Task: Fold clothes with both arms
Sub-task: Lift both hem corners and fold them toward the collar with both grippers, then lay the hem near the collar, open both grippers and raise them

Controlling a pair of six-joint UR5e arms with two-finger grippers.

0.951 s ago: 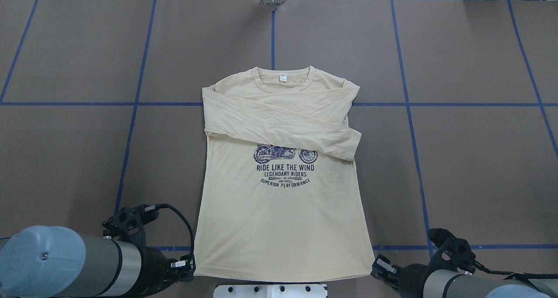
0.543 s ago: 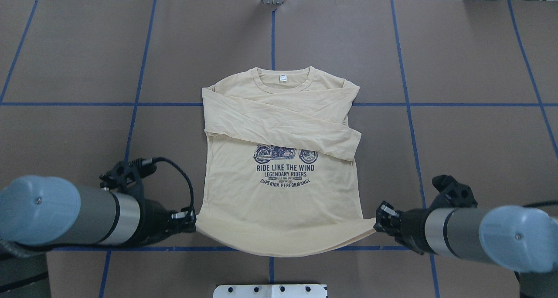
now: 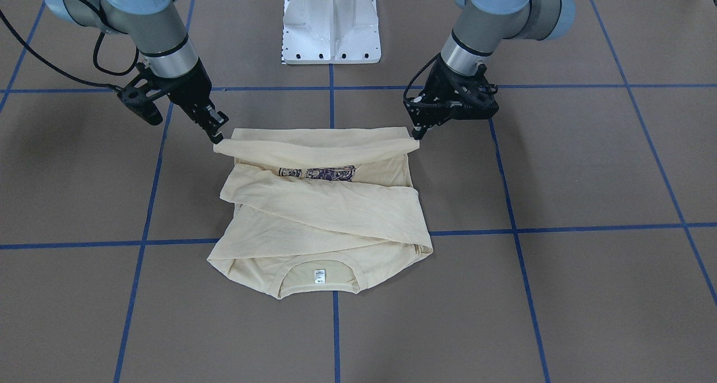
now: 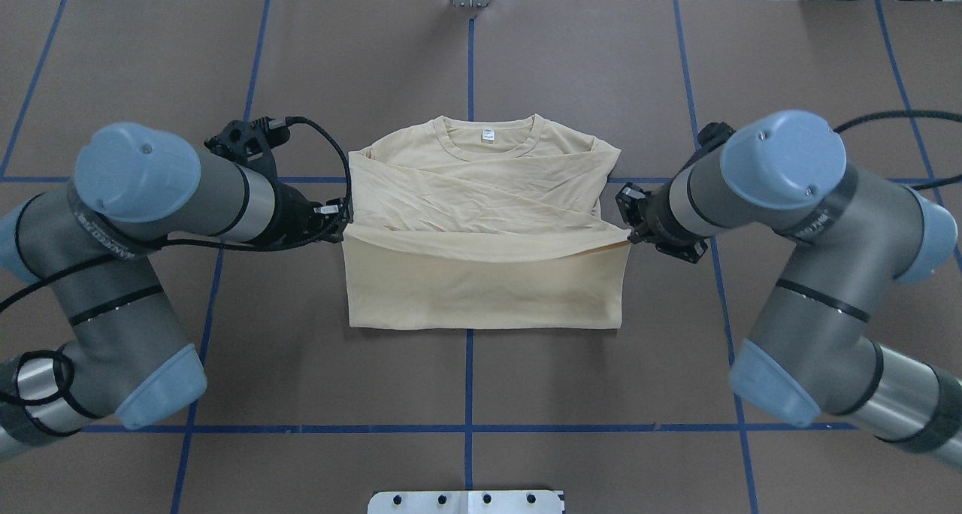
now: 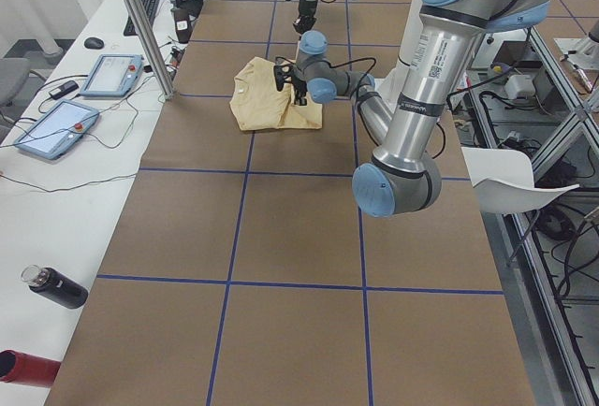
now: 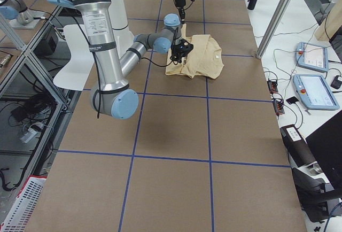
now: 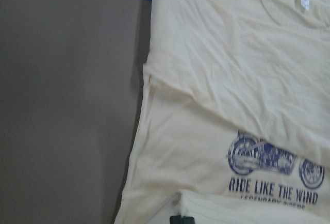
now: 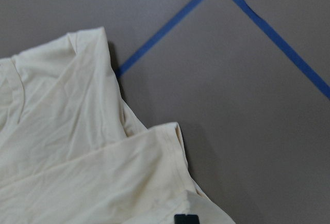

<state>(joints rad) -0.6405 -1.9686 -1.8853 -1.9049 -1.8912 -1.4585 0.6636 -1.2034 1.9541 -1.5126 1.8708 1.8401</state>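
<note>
The cream-yellow shirt (image 4: 481, 191) lies mid-table, collar and white neck label (image 4: 488, 133) at the far side, sleeves crossed over the chest. Its bottom hem (image 4: 481, 247) is lifted off the table and doubled over the lower body, hiding most of the print from above. My left gripper (image 4: 340, 225) is shut on the hem's left corner and my right gripper (image 4: 629, 233) is shut on the right corner, stretching the hem between them. The front-facing view shows the raised hem (image 3: 313, 146) over the motorcycle print (image 3: 316, 173). The print (image 7: 273, 159) also shows in the left wrist view.
The white pedestal base (image 4: 466, 501) stands at the near table edge. Blue tape lines (image 4: 468, 55) cross the brown table cover. A metal post (image 5: 140, 27) and tablets (image 5: 56, 130) stand along the operators' side; a dark bottle (image 5: 54, 285) lies there.
Both grippers have carried the hem corners away from the robot, toward the collar. The lower body is now doubled over and the print is covered from above.
</note>
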